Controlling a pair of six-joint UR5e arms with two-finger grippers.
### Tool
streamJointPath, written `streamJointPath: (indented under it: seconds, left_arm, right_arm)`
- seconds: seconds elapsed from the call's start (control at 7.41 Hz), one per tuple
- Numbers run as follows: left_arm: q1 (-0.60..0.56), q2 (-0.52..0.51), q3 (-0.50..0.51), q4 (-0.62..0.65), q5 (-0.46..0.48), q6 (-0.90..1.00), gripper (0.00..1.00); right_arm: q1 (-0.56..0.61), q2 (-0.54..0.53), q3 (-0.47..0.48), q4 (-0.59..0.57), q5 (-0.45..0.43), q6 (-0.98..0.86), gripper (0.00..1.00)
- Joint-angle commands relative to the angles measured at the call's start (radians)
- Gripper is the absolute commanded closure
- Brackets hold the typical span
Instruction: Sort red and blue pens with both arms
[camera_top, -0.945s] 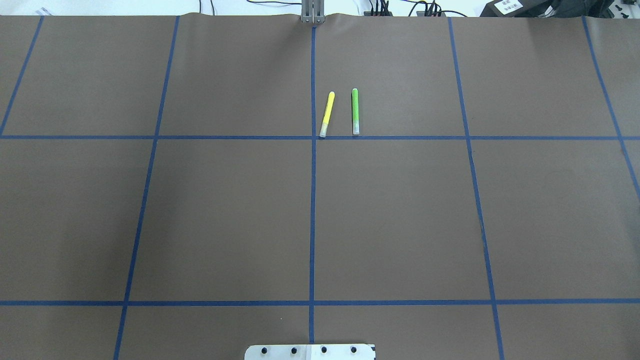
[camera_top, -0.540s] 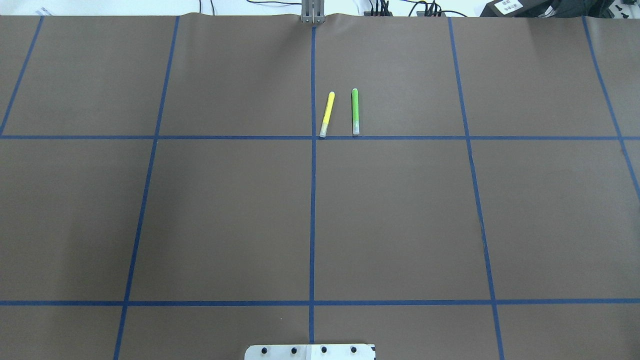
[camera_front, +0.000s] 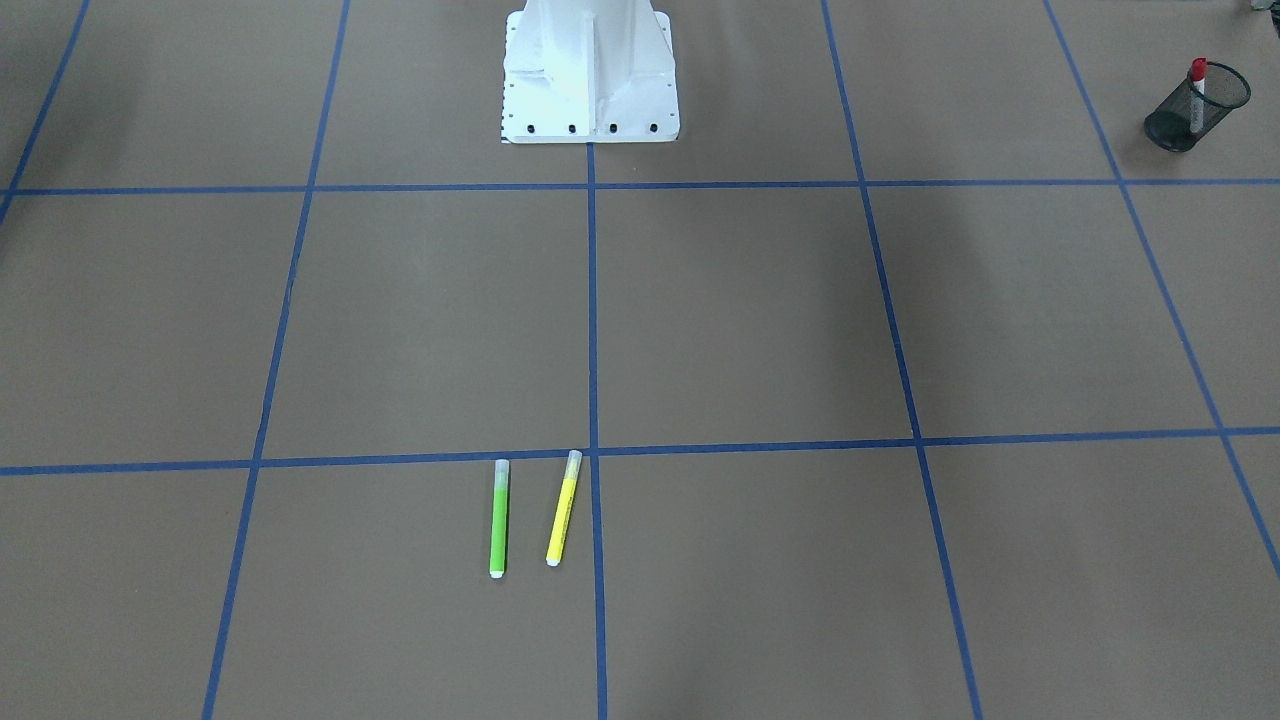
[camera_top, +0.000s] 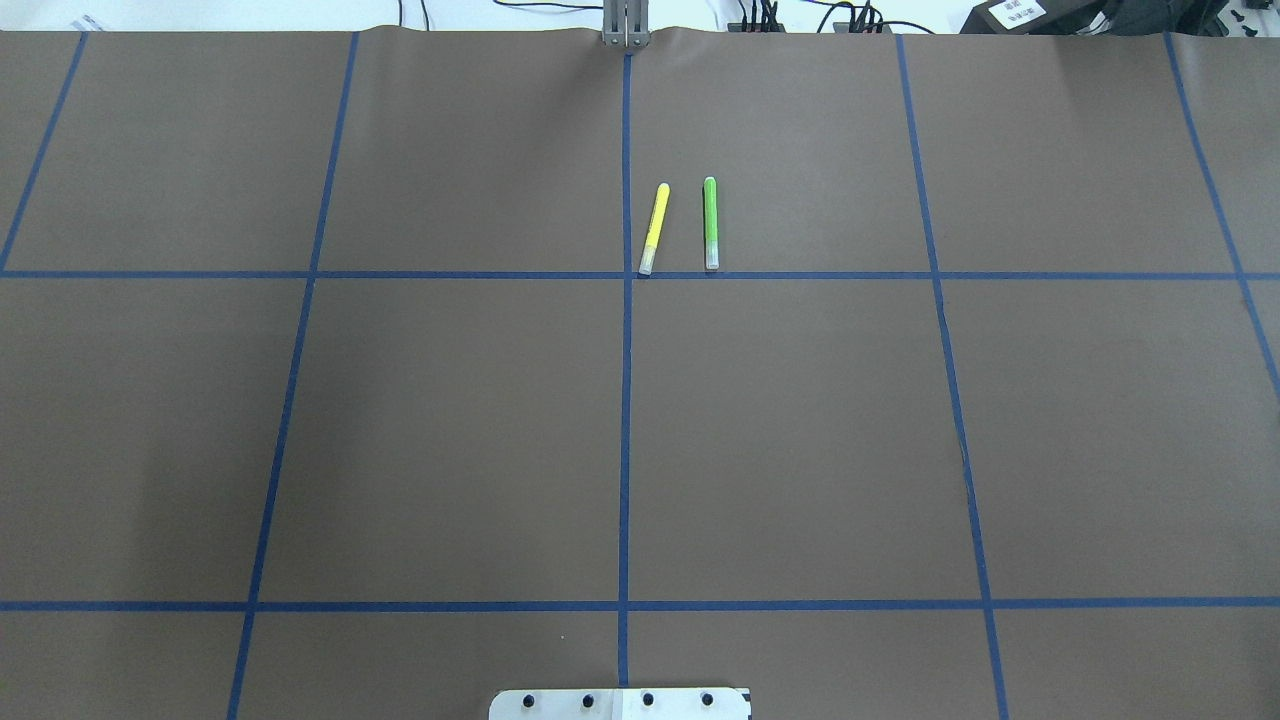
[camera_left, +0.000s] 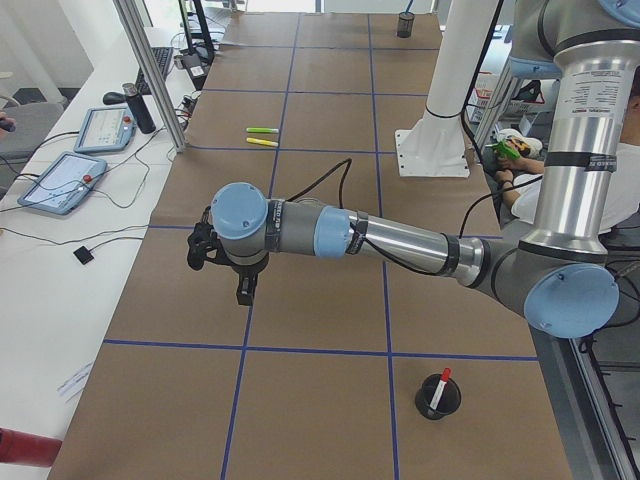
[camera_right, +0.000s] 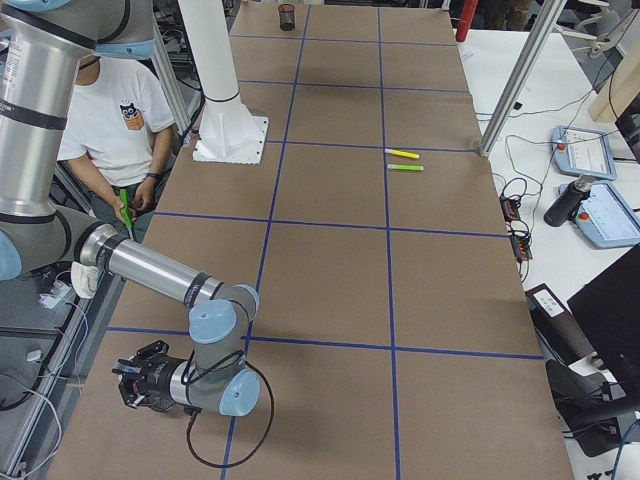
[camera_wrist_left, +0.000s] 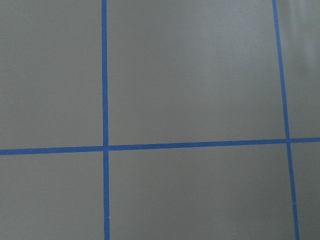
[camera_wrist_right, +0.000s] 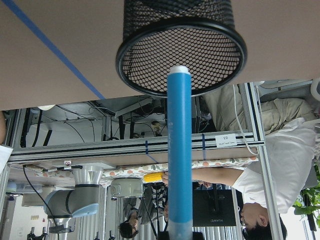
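Oddly, neither the overhead nor the front-facing view catches an arm. Both show the brown table (camera_top: 450, 430), its blue tape lines (camera_top: 625, 450), and the yellow marker (camera_top: 654, 228) and green marker (camera_top: 711, 222). In the overhead view the two markers lie side by side, not touching, at 12 o'clock from the table's middle, with their frosted caps pointing to 6.

The front-facing view adds the red pen (camera_front: 1197, 92), standing in a black mesh cup (camera_front: 1165, 128) out at 2 o'clock. It also shows the white pedestal (camera_front: 590, 70) at 12.

Only the side views show the arms. From the left end, the left gripper (camera_left: 240, 282) hangs over bare paper at about 9 o'clock, apart from that cup. Whether its jaws are parted cannot be told, and its wrist camera shows only paper and tape.

From the right end, the right gripper (camera_right: 130, 385) lies level at 8 o'clock by the table's edge, and a person (camera_right: 105, 115) sits nearby.

Only the right wrist camera shows the blue pen (camera_wrist_right: 179, 150). It juts up from the bottom edge with nothing under it, so the pincer is clamped on it. Its white end overlaps the mouth of a second mesh cup (camera_wrist_right: 145, 70) at 12 o'clock; whether the end is inside the rim is unclear.
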Motion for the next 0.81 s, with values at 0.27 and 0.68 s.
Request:
streamJointPath:
  seconds: [0.27, 0.68]
  left_arm:
    - [0.0, -0.001, -0.011, 0.004, 0.001, 0.0, 0.0]
    - [0.0, 0.001, -0.011, 0.004, 0.002, 0.0, 0.0]
  right_arm:
    - [-0.003, 0.058, -0.091, 0.019, 0.023, 0.0, 0.99]
    - [-0.004, 0.058, -0.102, 0.019, 0.044, 0.0, 0.0]
